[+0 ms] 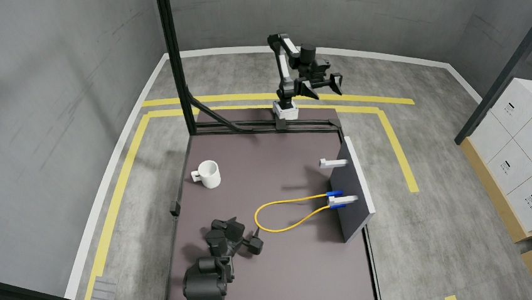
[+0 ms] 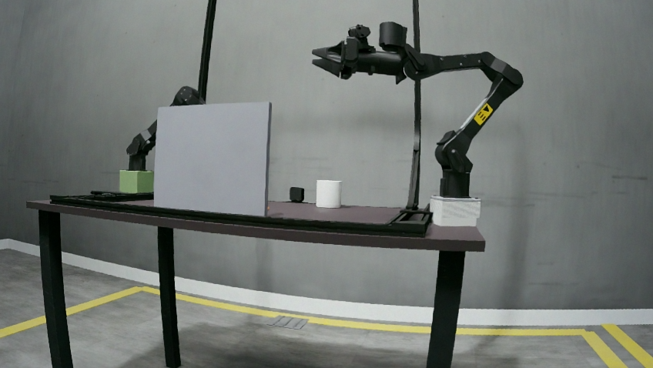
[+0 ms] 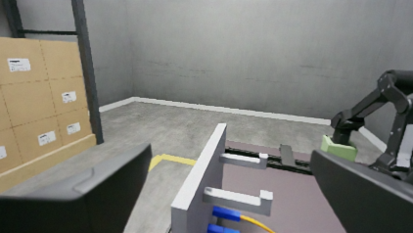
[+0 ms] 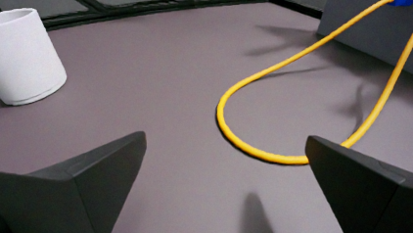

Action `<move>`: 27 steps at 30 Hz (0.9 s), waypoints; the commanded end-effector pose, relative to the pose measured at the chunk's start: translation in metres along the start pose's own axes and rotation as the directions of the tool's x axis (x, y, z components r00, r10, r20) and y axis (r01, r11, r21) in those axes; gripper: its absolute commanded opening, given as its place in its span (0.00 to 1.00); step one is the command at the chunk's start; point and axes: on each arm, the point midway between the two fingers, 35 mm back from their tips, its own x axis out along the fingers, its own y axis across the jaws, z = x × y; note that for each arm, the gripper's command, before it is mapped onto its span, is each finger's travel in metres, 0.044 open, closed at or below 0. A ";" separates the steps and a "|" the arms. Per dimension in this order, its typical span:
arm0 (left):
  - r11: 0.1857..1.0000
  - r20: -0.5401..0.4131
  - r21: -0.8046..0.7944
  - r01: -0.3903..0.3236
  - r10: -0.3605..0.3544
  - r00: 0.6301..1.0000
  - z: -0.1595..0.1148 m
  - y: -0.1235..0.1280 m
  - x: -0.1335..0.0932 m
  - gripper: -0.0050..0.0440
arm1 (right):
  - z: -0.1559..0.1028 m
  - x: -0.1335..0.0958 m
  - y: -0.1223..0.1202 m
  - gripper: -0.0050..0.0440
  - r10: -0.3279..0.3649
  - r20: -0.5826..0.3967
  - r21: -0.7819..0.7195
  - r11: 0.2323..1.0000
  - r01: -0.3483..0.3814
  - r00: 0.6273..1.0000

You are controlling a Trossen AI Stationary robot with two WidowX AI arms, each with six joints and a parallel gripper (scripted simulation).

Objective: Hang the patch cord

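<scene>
The yellow patch cord [image 1: 275,231] [image 4: 221,110] [image 3: 256,223] runs in a loop from two blue plugs [image 1: 334,193] [image 3: 226,213] at the upright grey panel [image 1: 346,223] [image 2: 212,159] [image 3: 193,196] and dips to the table. Two white cable-manager fingers stick out of the panel, one nearer the left arm [image 1: 333,163] [image 3: 235,197], the other nearer the right arm [image 1: 342,199] [image 3: 242,161]. No cord lies over them. My left gripper [image 1: 328,95] [image 2: 313,57] [image 3: 230,153] is open and empty, high beyond the panel's far end. My right gripper [image 1: 246,224] [image 4: 226,141] is open, low, beside the loop's bend.
A white mug [image 1: 209,173] [image 2: 328,193] [image 4: 26,59] stands on the table [image 1: 238,149] near the edge opposite the panel. A small black block [image 1: 174,208] [image 2: 296,194] sits at that same edge. A black frame post [image 1: 173,66] rises at the table's corner.
</scene>
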 end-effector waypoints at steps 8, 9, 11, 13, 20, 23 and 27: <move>0.999 -0.064 0.001 0.052 -0.052 0.997 0.003 -0.016 0.020 1.00 | 0.011 0.000 0.003 1.00 0.005 0.021 0.017 1.000 -0.005 1.000; 0.998 -0.080 0.000 0.063 -0.062 0.995 0.003 -0.019 0.024 1.00 | 0.011 0.000 0.003 1.00 0.005 0.021 0.017 1.000 -0.005 1.000; 0.996 -0.117 -0.001 0.088 -0.087 0.989 0.001 -0.028 0.032 1.00 | 0.011 0.000 0.003 1.00 0.005 0.021 0.017 1.000 -0.005 1.000; 0.993 -0.161 -0.004 0.117 -0.117 0.980 -0.002 -0.039 0.043 1.00 | 0.011 0.000 0.003 1.00 0.005 0.021 0.017 1.000 -0.005 1.000; 0.978 -0.293 -0.013 0.207 -0.201 0.935 -0.015 -0.075 0.071 1.00 | 0.011 0.000 0.003 1.00 0.005 0.021 0.017 1.000 -0.005 1.000; 0.970 -0.365 -0.003 0.243 -0.227 0.903 -0.022 -0.093 0.090 1.00 | 0.011 0.000 0.003 1.00 0.005 0.021 0.017 1.000 -0.005 1.000; 0.963 -0.439 0.004 0.270 -0.241 0.865 -0.037 -0.108 0.105 1.00 | 0.011 0.000 0.003 1.00 0.005 0.021 0.017 1.000 -0.005 1.000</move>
